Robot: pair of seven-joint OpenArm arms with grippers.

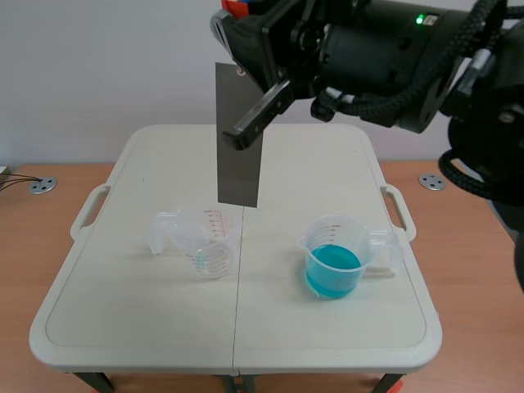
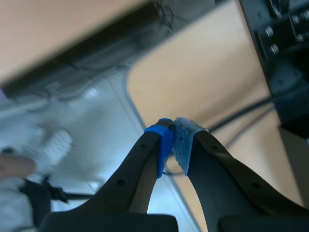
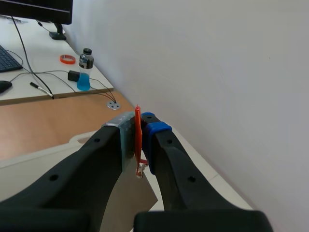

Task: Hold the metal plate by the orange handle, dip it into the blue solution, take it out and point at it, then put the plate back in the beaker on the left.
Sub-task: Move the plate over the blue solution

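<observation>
The right gripper [image 3: 137,140] clamps the orange handle [image 3: 137,129], the metal plate [image 1: 238,139] hanging above the empty left beaker [image 1: 209,246] (left gripper [image 2: 174,140] closed on nothing), apart from the blue solution [image 1: 332,266]; no dip shows, and the return remains.

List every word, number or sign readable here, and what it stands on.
None can be read.
Empty beaker: red scale marks, too small to read.
Bottle on the far desk: dark label, too small to read.
Metal plate and beaker of blue solution: no lettering seen.
</observation>
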